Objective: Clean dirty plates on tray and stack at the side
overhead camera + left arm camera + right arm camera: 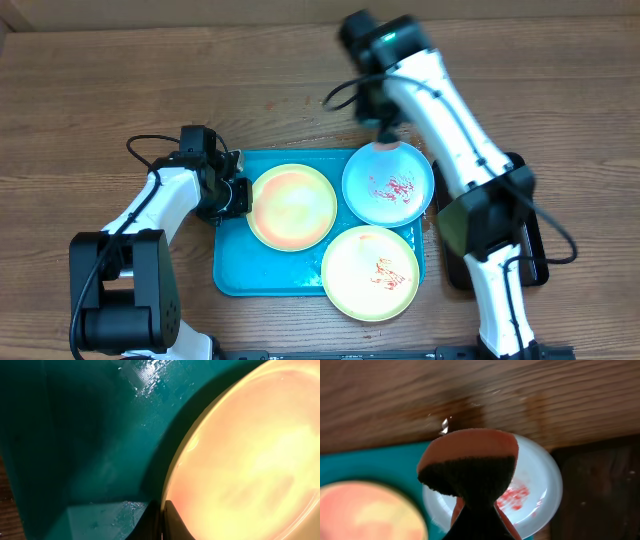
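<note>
The turquoise tray (232, 270) holds three plates. A pale yellow-green plate (292, 207) lies at the left, its surface tinted orange. My left gripper (238, 195) is shut on this plate's left rim; in the left wrist view the fingers (172, 522) pinch the edge of the plate (250, 460). A light blue plate (388, 185) with red smears lies at the back right. My right gripper (385, 135) hovers over its far edge, shut on a pink sponge (470, 447) with a dark scrub side. A second yellow-green plate (370, 272) with red smears sits at the front.
A black tray (530, 240) lies to the right of the turquoise tray, partly under the right arm. Bare wooden table (150, 80) surrounds both. Wet spots show on the wood behind the tray (445, 422).
</note>
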`<state>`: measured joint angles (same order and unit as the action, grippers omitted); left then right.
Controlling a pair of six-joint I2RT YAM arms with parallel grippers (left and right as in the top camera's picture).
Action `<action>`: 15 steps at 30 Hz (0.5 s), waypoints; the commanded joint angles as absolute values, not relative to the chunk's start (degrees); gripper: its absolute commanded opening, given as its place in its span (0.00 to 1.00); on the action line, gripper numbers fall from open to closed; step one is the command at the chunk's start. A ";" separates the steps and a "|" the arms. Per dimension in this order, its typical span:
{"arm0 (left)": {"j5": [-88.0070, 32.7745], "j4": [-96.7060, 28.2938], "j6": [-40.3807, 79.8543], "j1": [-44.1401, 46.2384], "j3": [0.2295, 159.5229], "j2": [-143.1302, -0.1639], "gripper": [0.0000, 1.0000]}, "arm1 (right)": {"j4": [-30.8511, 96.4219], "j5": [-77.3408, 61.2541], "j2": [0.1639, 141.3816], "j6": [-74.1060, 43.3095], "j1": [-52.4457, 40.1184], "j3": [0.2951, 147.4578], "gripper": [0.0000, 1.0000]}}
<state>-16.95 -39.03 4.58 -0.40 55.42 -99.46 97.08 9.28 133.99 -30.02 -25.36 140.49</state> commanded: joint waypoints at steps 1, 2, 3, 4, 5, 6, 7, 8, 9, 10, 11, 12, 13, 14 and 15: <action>-16.40 -38.74 6.46 -0.71 55.27 -99.96 0.04 | 97.08 5.26 132.11 -29.95 -17.12 140.73 0.04; -16.40 -38.76 6.48 -0.71 55.29 -99.96 0.04 | 97.08 3.42 132.11 -29.65 -15.46 140.49 0.04; -16.40 -38.79 6.52 -0.71 55.29 -99.96 0.04 | 97.10 1.23 132.07 -28.73 -13.45 139.98 0.04; -16.38 -38.94 6.76 -0.71 55.29 -99.96 0.04 | 97.10 0.19 131.85 -28.12 -12.08 139.44 0.04; -16.40 -39.05 6.90 -0.71 55.29 -99.96 0.04 | 97.10 0.16 131.41 -28.03 -10.59 138.34 0.04; -16.38 -39.13 7.07 -0.71 55.29 -99.96 0.04 | 97.08 0.97 130.65 -28.05 -9.41 136.97 0.04; -16.38 -39.16 7.35 -0.71 55.29 -99.96 0.04 | 97.10 2.24 129.88 -28.08 -8.58 135.76 0.04; -16.38 -39.13 7.38 -0.71 55.29 -99.96 0.04 | 97.08 4.40 128.79 -28.12 -7.77 134.28 0.04; -16.38 -39.09 7.60 -0.71 55.29 -99.96 0.04 | 97.08 7.09 125.99 -28.36 -6.50 130.93 0.04; -16.38 -39.09 7.68 -0.71 55.29 -99.96 0.04 | 97.08 7.79 124.33 -28.53 -6.07 129.03 0.04; -16.38 -39.09 7.73 -0.71 55.29 -99.96 0.04 | 97.08 8.34 122.87 -28.56 -5.78 127.39 0.04; -16.36 -39.09 7.73 -0.71 55.29 -99.96 0.04 | 97.08 8.82 121.10 -28.82 -5.48 125.36 0.04; -16.38 -39.09 7.75 -0.71 55.29 -99.96 0.04 | 97.08 9.13 119.15 -29.91 -5.30 123.15 0.04; -16.38 -39.07 7.75 -0.71 55.29 -99.96 0.04 | 97.01 9.45 117.45 -30.52 -5.17 121.14 0.04; -16.38 -39.05 7.77 -0.71 55.29 -99.96 0.04 | 96.66 10.68 113.80 -31.88 -5.17 116.38 0.04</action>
